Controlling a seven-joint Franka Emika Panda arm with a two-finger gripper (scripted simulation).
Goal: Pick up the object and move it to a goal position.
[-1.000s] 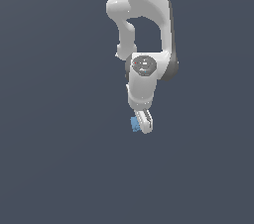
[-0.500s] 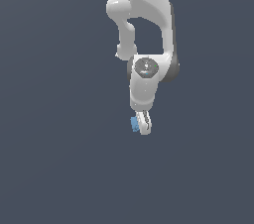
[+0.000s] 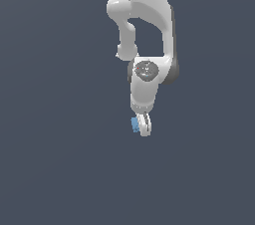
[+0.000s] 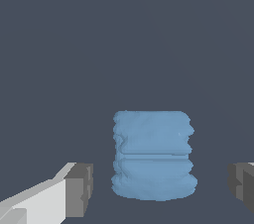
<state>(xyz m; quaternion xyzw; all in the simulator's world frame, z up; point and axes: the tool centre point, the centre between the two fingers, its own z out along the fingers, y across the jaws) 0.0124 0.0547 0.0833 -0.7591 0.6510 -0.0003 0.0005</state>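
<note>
The object, a small light-blue lumpy block with ridged sides and a groove across it, rests on the dark grey floor. In the wrist view it sits between my two fingers, with a gap on each side. My gripper [image 4: 161, 191] is open around it, touching neither side. One grey pad [image 4: 79, 190] shows beside the block and the other pad [image 4: 243, 188] is at the frame's edge. In the exterior view the block [image 3: 134, 123] peeks out at the exterior view's left of the white gripper [image 3: 141, 126], which points down from the arm.
The white arm [image 3: 147, 15] reaches down from the top of the exterior view. The floor [image 3: 60, 169] is plain dark grey all around, with no other object in sight.
The gripper has lowered slightly around the block. The block has not moved.
</note>
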